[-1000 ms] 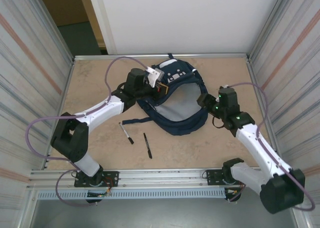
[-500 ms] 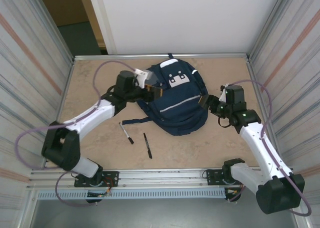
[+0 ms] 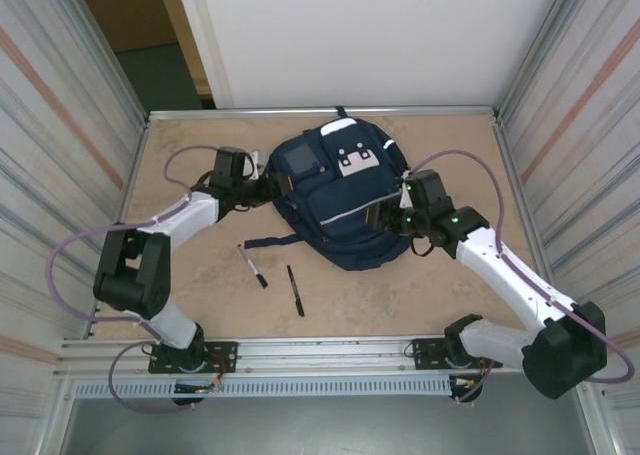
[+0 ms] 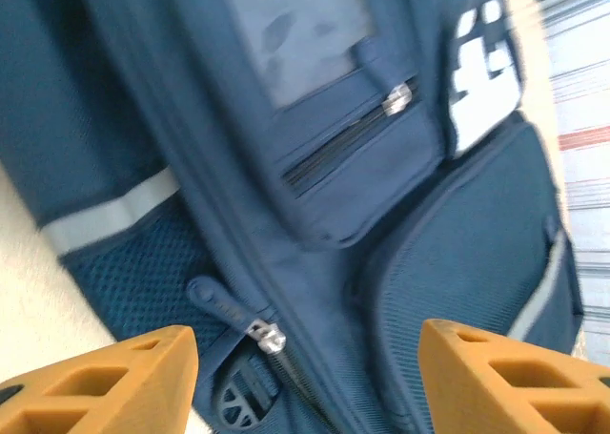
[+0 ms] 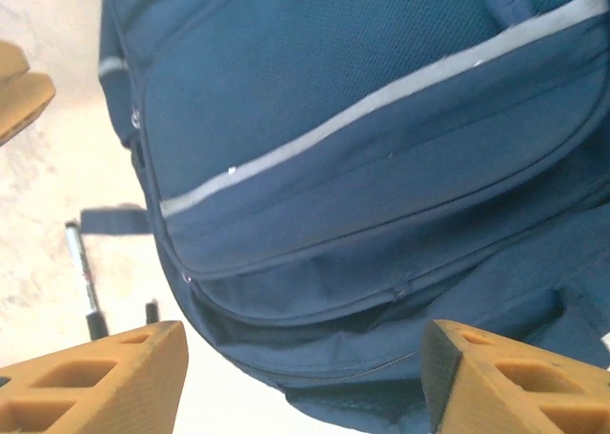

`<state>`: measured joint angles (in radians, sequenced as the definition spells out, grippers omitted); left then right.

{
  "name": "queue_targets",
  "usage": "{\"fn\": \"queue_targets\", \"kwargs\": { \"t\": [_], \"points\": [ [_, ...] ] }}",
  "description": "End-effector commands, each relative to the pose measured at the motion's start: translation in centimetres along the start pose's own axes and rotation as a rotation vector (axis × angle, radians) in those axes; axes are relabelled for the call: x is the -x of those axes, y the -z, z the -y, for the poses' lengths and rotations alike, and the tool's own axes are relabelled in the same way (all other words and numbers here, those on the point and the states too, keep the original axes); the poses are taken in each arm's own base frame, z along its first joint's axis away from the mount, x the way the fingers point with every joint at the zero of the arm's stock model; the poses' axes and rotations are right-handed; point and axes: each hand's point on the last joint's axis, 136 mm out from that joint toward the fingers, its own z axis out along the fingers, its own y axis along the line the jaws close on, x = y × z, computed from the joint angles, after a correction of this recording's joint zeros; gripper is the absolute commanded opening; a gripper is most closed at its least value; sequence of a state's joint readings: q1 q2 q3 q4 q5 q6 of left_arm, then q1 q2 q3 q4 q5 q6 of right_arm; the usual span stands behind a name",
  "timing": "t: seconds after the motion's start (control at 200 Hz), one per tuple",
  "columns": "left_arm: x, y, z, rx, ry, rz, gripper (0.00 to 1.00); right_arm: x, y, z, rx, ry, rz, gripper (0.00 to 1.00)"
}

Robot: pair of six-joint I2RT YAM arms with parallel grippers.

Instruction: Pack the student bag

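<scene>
The student bag, a navy backpack with white patches and thin reflective stripes, lies flat on the table with its front up. My left gripper is at the bag's left edge, open. In the left wrist view its orange fingers stand wide apart over the student bag, above a silver zip pull, with nothing between them. My right gripper is at the bag's right side, open. In the right wrist view its fingers straddle the lower edge of the student bag without gripping it.
A black pen and a white pen with a black cap lie on the tan table in front of the bag; one pen also shows in the right wrist view. A dark strap trails left from the bag. Metal walls enclose the table on three sides.
The bag's front flap, held up a second ago with the grey lining showing, has dropped shut. My left gripper has let go and drawn left; my right gripper has moved in to the bag's right side.
</scene>
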<state>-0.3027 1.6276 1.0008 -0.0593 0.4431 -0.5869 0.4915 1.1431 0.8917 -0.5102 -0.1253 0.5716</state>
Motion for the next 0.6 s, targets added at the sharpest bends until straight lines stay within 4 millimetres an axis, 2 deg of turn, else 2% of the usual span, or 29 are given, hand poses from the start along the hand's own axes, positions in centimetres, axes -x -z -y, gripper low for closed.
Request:
{"fn": "queue_targets", "kwargs": {
  "t": [0.0,0.105,0.246,0.431,0.596],
  "points": [
    [1.0,-0.4,0.5,0.009,0.058,-0.002,0.65,-0.3,-0.6,1.6,-0.092,-0.018,0.013,0.66],
    [0.8,-2.1,-0.1,0.006,0.101,-0.041,0.65,-0.2,-1.0,1.8,-0.102,-0.019,0.012,0.66],
    [0.7,-4.4,-1.7,0.045,0.132,-0.082,0.62,0.3,-1.8,0.9,-0.069,-0.013,0.01,0.65],
    [2.1,-6.2,-0.4,-0.038,0.144,-0.102,0.6,0.3,-3.1,0.8,-0.068,-0.048,-0.011,0.66],
    [2.4,-7.5,-0.4,-0.056,0.16,-0.114,0.6,-0.2,-4.2,1.7,-0.114,-0.088,-0.028,0.68]
  ]
}}
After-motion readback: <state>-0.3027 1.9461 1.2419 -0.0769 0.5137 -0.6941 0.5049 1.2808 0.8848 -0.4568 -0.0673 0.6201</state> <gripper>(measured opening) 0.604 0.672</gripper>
